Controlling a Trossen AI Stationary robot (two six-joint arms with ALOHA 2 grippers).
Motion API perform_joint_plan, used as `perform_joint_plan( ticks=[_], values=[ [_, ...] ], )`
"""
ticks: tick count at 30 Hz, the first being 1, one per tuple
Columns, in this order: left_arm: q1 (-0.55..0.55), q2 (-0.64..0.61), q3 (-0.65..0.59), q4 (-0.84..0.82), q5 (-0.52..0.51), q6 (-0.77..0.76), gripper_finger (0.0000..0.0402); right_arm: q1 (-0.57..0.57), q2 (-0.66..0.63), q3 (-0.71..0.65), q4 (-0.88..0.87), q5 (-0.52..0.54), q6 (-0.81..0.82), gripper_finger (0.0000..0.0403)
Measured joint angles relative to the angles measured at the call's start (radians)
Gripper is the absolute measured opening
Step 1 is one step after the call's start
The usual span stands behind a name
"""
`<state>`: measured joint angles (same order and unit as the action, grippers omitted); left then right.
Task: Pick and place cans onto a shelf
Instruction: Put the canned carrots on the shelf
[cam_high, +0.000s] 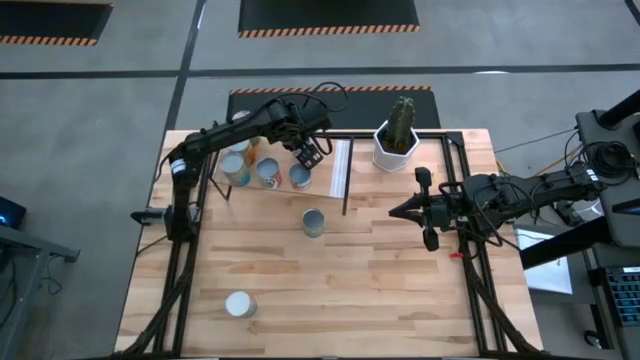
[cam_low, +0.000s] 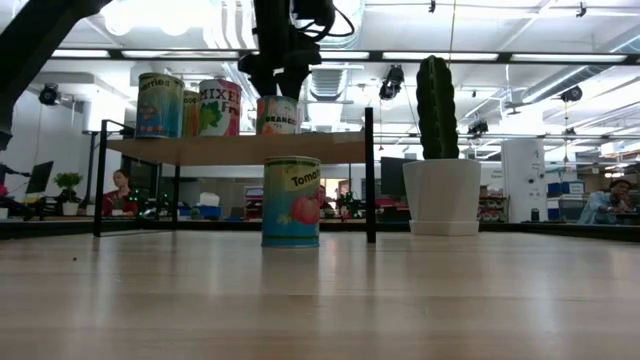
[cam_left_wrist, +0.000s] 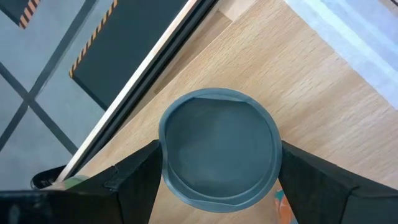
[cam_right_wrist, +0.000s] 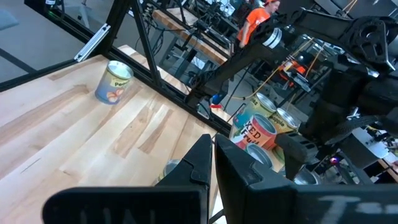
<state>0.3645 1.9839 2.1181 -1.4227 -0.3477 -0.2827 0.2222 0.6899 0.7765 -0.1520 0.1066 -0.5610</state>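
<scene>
The shelf (cam_high: 335, 165) is a pale panel on black posts at the far middle of the table. On it stand several cans (cam_high: 237, 165) (cam_high: 267, 172) and another can (cam_high: 300, 178), labelled orange (cam_low: 278, 115), which sits between the fingers of my left gripper (cam_high: 308, 155). That gripper comes down over it from above. Its grey round top (cam_left_wrist: 219, 149) fills the left wrist view. A tomato can (cam_high: 314, 222) stands on the table just in front of the shelf, and another can (cam_high: 239, 304) stands near the front left. My right gripper (cam_high: 393, 210) waits shut at the right, holding nothing. My left gripper pinches the can's round side wall (cam_left_wrist: 163, 163) between its two fingers (cam_left_wrist: 134, 180), one on each opposite side. The fingers slant steeply down from above. The can is upright, with its base at the shelf's top surface (cam_low: 230, 148).
A white pot with a cactus (cam_high: 397, 140) stands right of the shelf. Black frame rails (cam_high: 470, 270) run along the table's left and right sides. The shelf's black posts (cam_low: 369, 175) stand on the table beside the tomato can (cam_low: 291, 202). Bare planks lie in the middle and front.
</scene>
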Motion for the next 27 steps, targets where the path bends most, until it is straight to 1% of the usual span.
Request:
perform_joint_plan(
  ticks=[12, 17, 27],
  values=[
    [-0.004, 0.0, -0.001, 0.0, 0.0, -0.074, 0.0272, 0.0, 0.0, 0.0, 0.0, 0.001, -0.004, 0.0009],
    [-0.008, 0.0, -0.002, 0.0, 0.019, -0.091, 0.0272, 0.0, 0.0, 0.0, 0.0, 0.001, -0.008, 0.0009],
    [-0.017, 0.0, -0.027, 0.009, 0.019, -0.097, 0.0272, 0.0, 0.0, 0.0, 0.0, 0.001, -0.008, 0.0009]
  ],
)
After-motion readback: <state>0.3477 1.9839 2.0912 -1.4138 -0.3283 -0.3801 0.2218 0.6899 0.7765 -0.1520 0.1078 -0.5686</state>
